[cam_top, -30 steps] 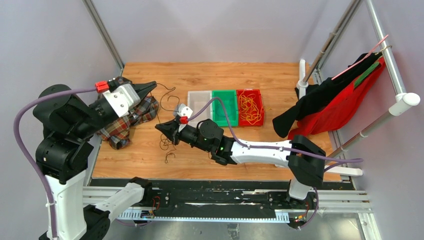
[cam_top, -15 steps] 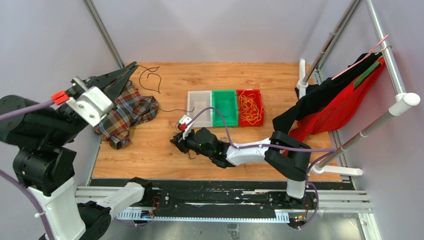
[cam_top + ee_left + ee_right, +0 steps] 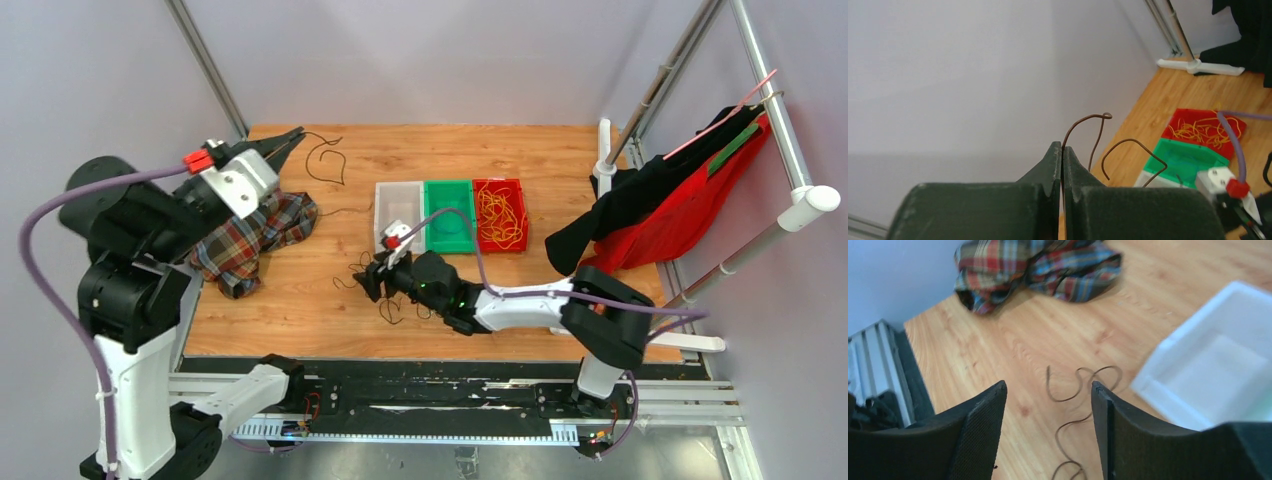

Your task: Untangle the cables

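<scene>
Held up over the table's back left, my left gripper [image 3: 287, 141] is shut on a thin dark cable [image 3: 343, 164] that curls off its tips in a loop. The left wrist view shows that cable [image 3: 1088, 118] pinched between the closed fingers of the left gripper [image 3: 1062, 148]. My right gripper [image 3: 370, 283] hangs open low over the table's middle, nothing between its fingers. Under it lies another squiggly dark cable [image 3: 388, 305]. In the right wrist view this cable [image 3: 1058, 399] rests on the wood between the spread fingers of the right gripper [image 3: 1048, 386].
White bin [image 3: 397, 205], green bin [image 3: 450, 214] and a red bin [image 3: 512, 190] with yellow cables sit in a row at mid-table. A plaid cloth [image 3: 255, 235] lies at the left. Red and black clothes [image 3: 660, 210] hang on the rack at right.
My right gripper went from shut to open, let go of the cable and shifted right toward the bins. My left gripper carried its cable toward the back left.
</scene>
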Controlling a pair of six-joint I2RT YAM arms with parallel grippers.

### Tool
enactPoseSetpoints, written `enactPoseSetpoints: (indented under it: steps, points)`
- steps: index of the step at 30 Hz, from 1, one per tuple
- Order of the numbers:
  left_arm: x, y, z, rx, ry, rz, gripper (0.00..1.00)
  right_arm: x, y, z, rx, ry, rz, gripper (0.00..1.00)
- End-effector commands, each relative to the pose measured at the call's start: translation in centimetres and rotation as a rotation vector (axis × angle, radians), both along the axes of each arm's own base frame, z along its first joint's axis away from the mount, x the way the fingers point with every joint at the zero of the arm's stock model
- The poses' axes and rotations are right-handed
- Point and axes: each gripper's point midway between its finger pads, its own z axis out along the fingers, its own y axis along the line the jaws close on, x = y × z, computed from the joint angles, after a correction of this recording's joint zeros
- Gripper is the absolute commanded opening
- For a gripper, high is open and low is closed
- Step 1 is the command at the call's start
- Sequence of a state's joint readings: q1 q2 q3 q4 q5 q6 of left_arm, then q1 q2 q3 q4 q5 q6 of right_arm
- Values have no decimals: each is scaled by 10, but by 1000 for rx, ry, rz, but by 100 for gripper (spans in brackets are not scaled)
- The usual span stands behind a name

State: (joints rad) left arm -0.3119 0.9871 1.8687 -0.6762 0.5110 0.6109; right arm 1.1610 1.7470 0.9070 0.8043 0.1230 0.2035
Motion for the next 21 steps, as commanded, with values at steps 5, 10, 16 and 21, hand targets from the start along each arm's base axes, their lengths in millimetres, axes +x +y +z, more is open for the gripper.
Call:
enactPoseSetpoints:
  steps: [5, 10, 16, 21]
  points:
    - [62, -17, -63, 32, 164, 22, 0, 71, -120, 43, -1, -51, -491, 66]
    - [110, -32, -111, 6, 255, 39, 1, 88, -194, 41, -53, -56, -745, 64]
    - [167, -52, -166, 36, 324, 77, 0, 96, -242, 50, -35, -57, -869, 62]
    - [210, -65, -217, 158, 337, 123, 0, 99, -259, 56, -28, -63, -910, 61]
